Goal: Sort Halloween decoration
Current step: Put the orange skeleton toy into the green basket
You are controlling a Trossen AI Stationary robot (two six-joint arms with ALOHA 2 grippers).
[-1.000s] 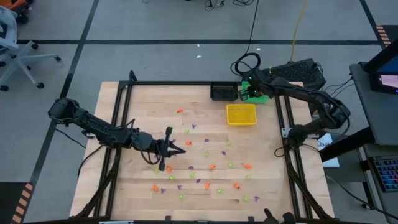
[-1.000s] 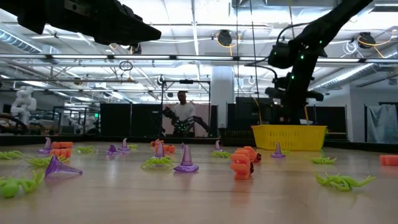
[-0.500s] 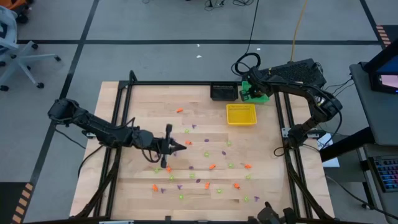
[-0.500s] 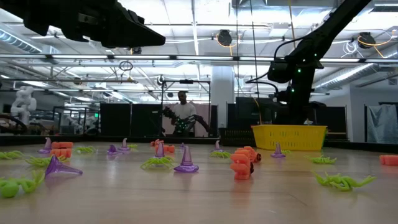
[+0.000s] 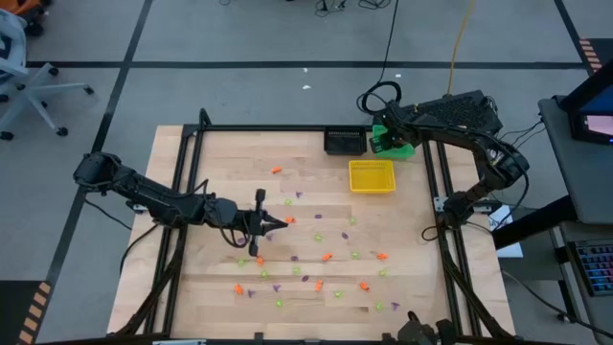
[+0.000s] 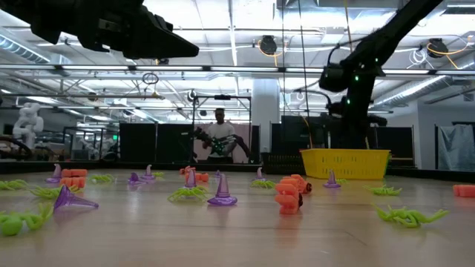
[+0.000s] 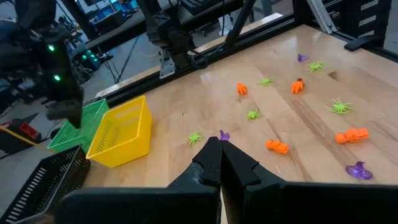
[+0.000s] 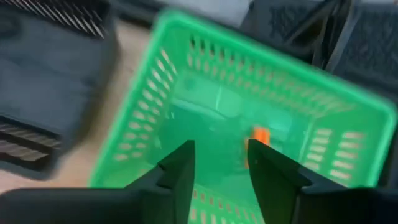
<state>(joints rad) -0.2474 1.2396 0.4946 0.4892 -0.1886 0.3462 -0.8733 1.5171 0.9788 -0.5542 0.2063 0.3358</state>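
Note:
Small orange, purple and light-green Halloween decoration pieces (image 5: 326,257) lie scattered over the wooden table (image 5: 220,163). Among them are a purple hat (image 6: 222,191) and an orange piece (image 6: 288,196) in the low view. My left gripper (image 5: 283,225) hangs shut above the middle of the table with nothing between its fingers. A purple piece (image 7: 224,135) lies on the table just beyond its tips. At the far right, my right gripper (image 8: 219,152) stands open over the green bin (image 8: 186,93). An orange piece (image 8: 260,135) lies inside that bin.
A yellow bin (image 5: 372,176) stands in front of the green bin (image 5: 395,146), and a black bin (image 5: 345,142) stands to its left at the far edge. A black metal frame (image 5: 188,192) borders the table. A person (image 6: 219,133) stands in the room beyond.
My right arm's elbow has drawn in a little toward the table's far edge, while its gripper stays over the green bin. My left gripper has crept slightly toward the far edge, still shut.

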